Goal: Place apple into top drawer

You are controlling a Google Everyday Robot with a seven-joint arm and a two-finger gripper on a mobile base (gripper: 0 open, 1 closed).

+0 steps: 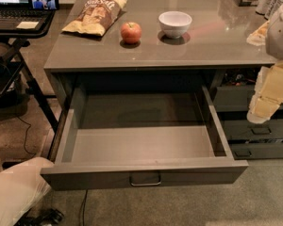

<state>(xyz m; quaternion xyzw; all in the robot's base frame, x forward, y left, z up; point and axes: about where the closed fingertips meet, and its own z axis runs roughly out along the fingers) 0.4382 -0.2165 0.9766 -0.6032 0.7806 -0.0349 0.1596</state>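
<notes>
**Clerk:** Any legible markings?

**Inspector:** A few candidates. The chip bag [95, 14], yellow with a brown panel, carries pale lettering, but I cannot read it. The laptop [12, 6] at the upper left has a yellow note [27, 25] on it, which also cannot be read.

**Clerk:** Where are the task items?

**Inspector:** The apple [131, 32] is round and red-orange with a paler patch. It sits on the counter [146, 53] between the chip bag and the white bowl [175, 22], apart from both. The counter is smooth, grey and slightly glossy. The bowl is plain, white and glazed.

**Clerk:** And the top drawer?

**Inspector:** The top drawer [141, 171] is pulled fully out beneath the counter. It is wide, shallow and dark grey, with flat matte walls. A small metal bar handle [145, 179] sits at the centre of its front. The apple is not in it.

**Clerk:** Where is the arm?

**Inspector:** It enters from the right edge. The white upper casing is well above the counter, and cream segmented links hang down and to the left. The gripper [258, 113] hangs above counter height in front of the narrower drawers [254, 147], to the right of the open drawer. It is well apart from the apple. The gripper is open.

**Clerk:** Anything else?

**Inspector:** A knee in pale fabric [14, 187] is at the lower left.
</notes>
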